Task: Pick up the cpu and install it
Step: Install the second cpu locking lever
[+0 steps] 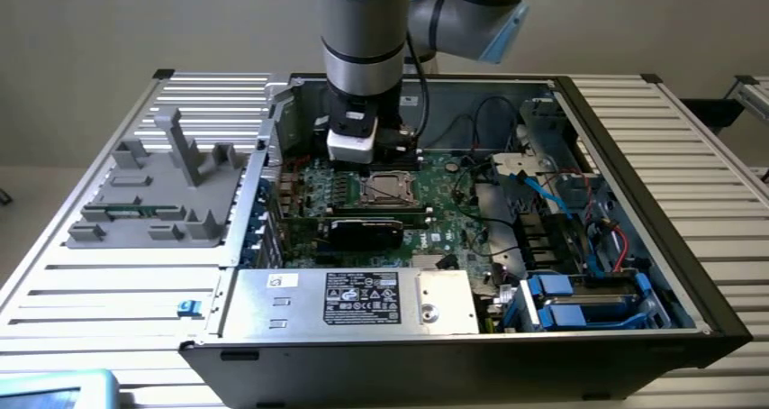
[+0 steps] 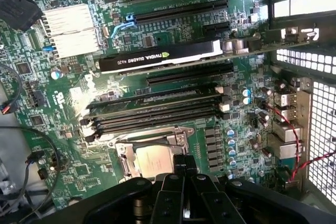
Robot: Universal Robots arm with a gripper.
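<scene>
So on the exterior view's left there was this grey plastic fixture block with upright posts [image 1: 162,193] sitting on the ribbed aluminium table [image 1: 85,292], just beside the open black computer case [image 1: 673,274]. Closer to the front edge of the case sat the silver power supply box with a black label [image 1: 348,299]. Moving right, the green motherboard [image 1: 451,215] lay flat inside, with the black graphics card [image 1: 366,229] slotted in; in the wrist view you could read its Nvidia Quadro lettering. Right behind that card was the small square cpu with a shiny silver-tan metal top [image 2: 154,161], lying in its metal-framed socket [image 2: 126,153]. The black gripper [image 2: 185,170] hung just over the cpu's edge with its fingers pressed together, holding nothing as far as I could see. Farther right were blue drive caddies [image 1: 565,301] and loose cables.
</scene>
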